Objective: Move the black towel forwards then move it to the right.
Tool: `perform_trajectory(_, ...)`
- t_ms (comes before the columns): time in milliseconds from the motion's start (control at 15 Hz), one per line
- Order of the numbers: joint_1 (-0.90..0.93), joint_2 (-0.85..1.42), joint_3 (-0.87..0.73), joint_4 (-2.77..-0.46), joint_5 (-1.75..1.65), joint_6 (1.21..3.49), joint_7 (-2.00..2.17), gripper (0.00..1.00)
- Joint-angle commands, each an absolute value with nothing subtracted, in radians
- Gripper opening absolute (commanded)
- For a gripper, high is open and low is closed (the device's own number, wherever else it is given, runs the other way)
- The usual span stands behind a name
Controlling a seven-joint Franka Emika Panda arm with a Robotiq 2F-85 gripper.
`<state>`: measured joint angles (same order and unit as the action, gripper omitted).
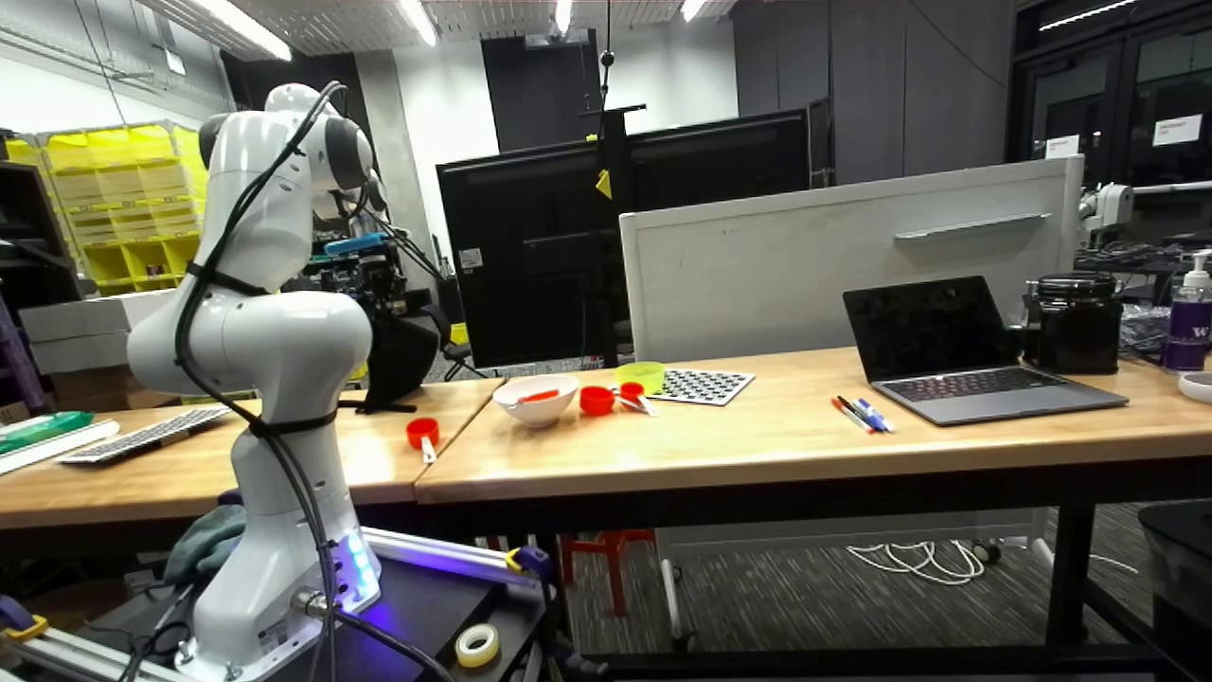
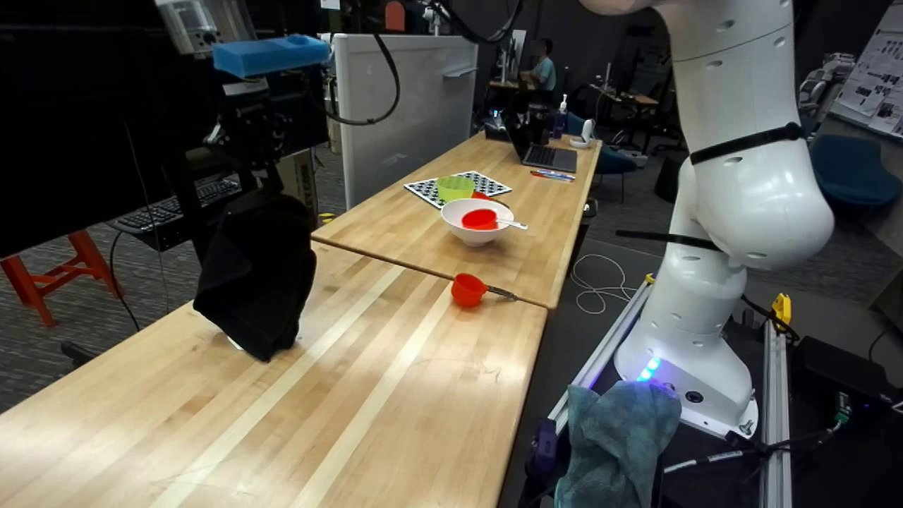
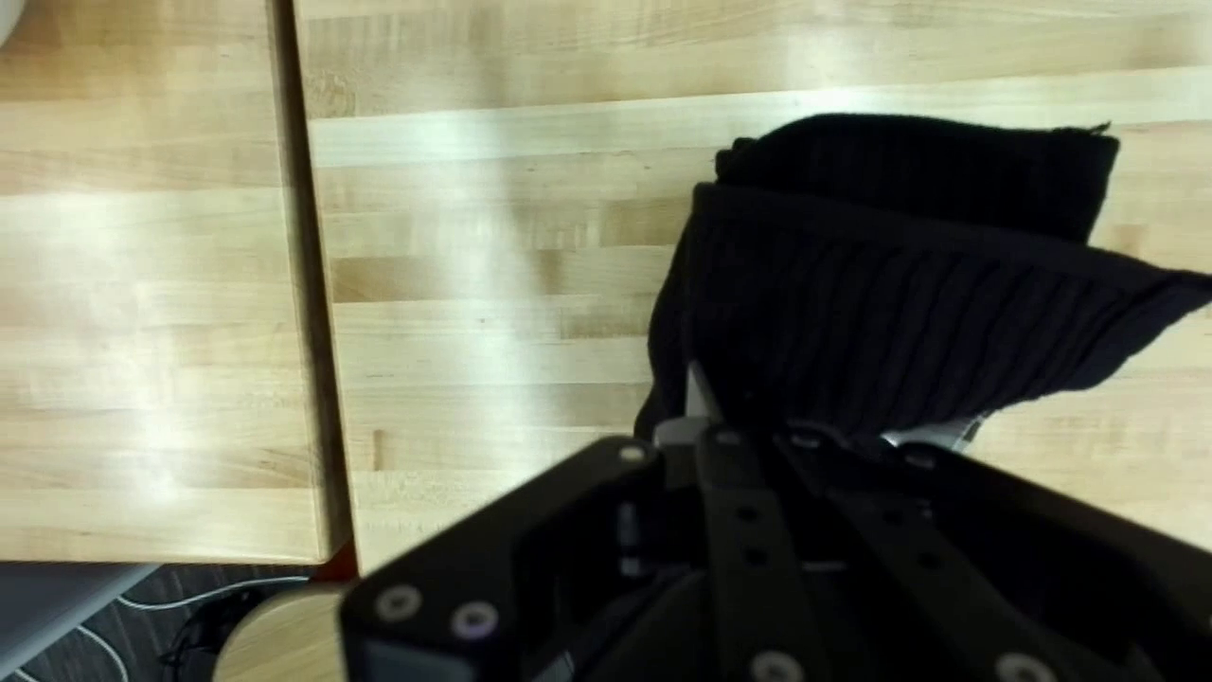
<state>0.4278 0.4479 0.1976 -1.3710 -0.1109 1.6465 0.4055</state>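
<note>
The black towel [image 1: 402, 355] hangs from my gripper in both exterior views; it also shows bunched and hanging in an exterior view [image 2: 257, 275]. Its lower tip is close to the wooden table [image 2: 395, 395]; I cannot tell whether it touches. In the wrist view the ribbed towel [image 3: 881, 294] spreads out beyond the fingertips. My gripper [image 3: 729, 407] has its fingers drawn close together on the towel's upper part, which hides most of the fingertips. The gripper also shows above the towel in an exterior view [image 2: 264, 180].
A red measuring cup [image 2: 469, 290] lies near the table seam [image 3: 312, 284]. A white bowl [image 2: 458, 229] stands across the seam, with a green bowl [image 2: 455, 188] and checkered board [image 1: 705, 386] beyond. A laptop [image 1: 994, 393] stands farther along. A small pale patch [image 3: 937, 433] shows beneath the towel.
</note>
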Motion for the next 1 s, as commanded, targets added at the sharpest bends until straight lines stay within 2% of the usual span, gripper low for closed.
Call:
perform_trajectory(0,0.492,0.367,0.195,-1.425,-0.133,1.645,0.576,0.0)
perform_trajectory(400,0.549,0.199,0.215,-1.647,-0.095,1.777,0.918,0.0)
perform_trajectory(933,0.496,-0.146,0.332,-2.056,-0.058,1.996,1.349,0.0)
